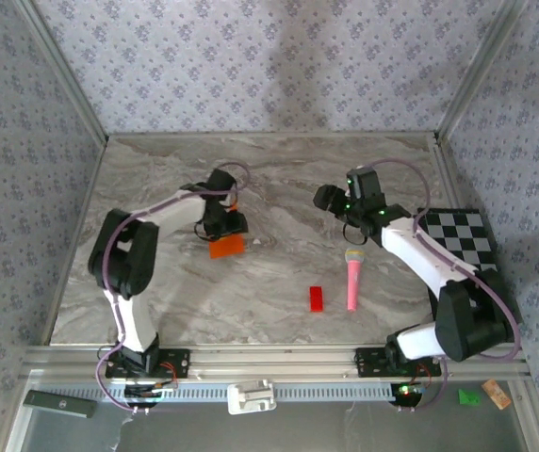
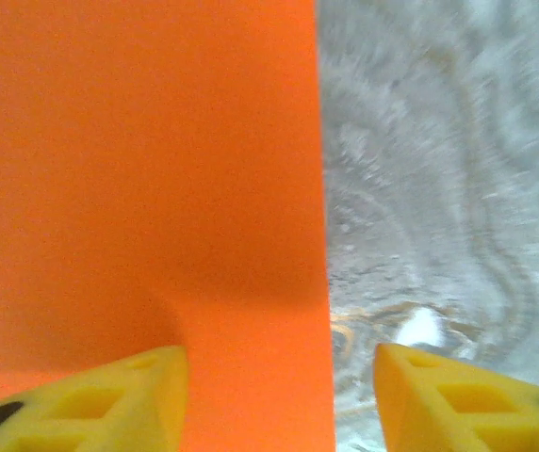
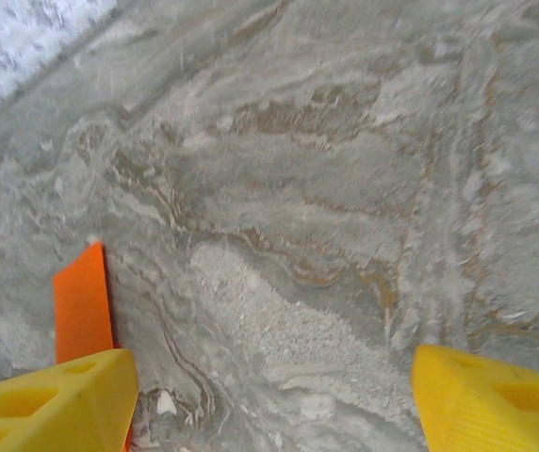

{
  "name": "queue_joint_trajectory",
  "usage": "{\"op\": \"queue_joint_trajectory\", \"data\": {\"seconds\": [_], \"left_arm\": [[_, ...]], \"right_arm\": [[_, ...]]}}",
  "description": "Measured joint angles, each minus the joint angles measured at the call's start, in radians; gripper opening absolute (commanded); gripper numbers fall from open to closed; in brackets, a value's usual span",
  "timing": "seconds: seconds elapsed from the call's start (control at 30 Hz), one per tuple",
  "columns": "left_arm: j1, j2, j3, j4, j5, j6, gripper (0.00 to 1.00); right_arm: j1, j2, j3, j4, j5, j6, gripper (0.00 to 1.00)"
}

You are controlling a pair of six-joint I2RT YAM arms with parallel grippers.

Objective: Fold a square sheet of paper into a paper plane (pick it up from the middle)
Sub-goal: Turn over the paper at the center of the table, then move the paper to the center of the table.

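We are seeing the left gripper (image 2: pixel 276 377) hanging open across the square sheet of paper (image 2: pixel 138 169) left of centre, the right gripper (image 3: pixel 271 377) spreading wide right of centre

High overview, downward wrist close-ups, shared table (image 1: pixel 279 179)

Seen from above, the left pincer (image 1: pixel 224 230) covers the far edge of the thin bright orange square sheet of paper (image 1: pixel 226 248), and the sheet is too small there to tell any crease. From the left wrist the sheet (image 2: pixel 138 160) runs off the top, left and bottom edges. The grey marble tabletop (image 2: pixel 439 169) beside it is blurred, and the yellow fingertips (image 2: pixel 128 400) are cut by the bottom edge. From the right wrist the sheet (image 3: pixel 83 301) is a sliver, its lower end hidden behind a yellow fingertip (image 3: pixel 53 400) of the right pincer (image 3: pixel 274 395). A small green scrap (image 1: pixel 467 396) below the near rail is too small to identify.
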Motion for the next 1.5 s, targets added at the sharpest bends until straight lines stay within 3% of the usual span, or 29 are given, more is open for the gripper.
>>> {"op": "queue_joint_trajectory", "data": {"seconds": [0.2, 0.4, 0.43, 0.63, 0.87, 1.23, 1.5], "left_arm": [[0.16, -0.215, -0.117, 0.151, 0.185, -0.086, 0.73], [0.296, -0.362, -0.228, 0.189, 0.199, -0.126, 0.84], [0.319, -0.381, -0.25, 0.19, 0.196, -0.129, 0.99], [0.416, -0.466, -0.378, 0.203, 0.174, -0.165, 1.0], [0.438, -0.497, -0.409, 0.204, 0.163, -0.167, 1.0], [0.438, -0.467, -0.41, 0.222, 0.185, -0.167, 1.0], [0.421, -0.416, -0.41, 0.257, 0.233, -0.166, 1.0]], "right_arm": [[0.13, 0.17, 0.105, -0.004, -0.034, -0.025, 0.73], [0.296, 0.412, 0.353, -0.043, -0.082, -0.081, 0.57], [0.324, 0.46, 0.41, -0.059, -0.094, -0.094, 0.55], [0.434, 0.686, 0.671, -0.132, -0.143, -0.142, 0.5], [0.447, 0.85, 0.819, -0.217, -0.17, -0.155, 0.49], [0.429, 0.906, 0.856, -0.271, -0.165, -0.151, 0.46], [0.392, 0.72, 0.546, -0.173, -0.162, -0.135, 0.46]]}}
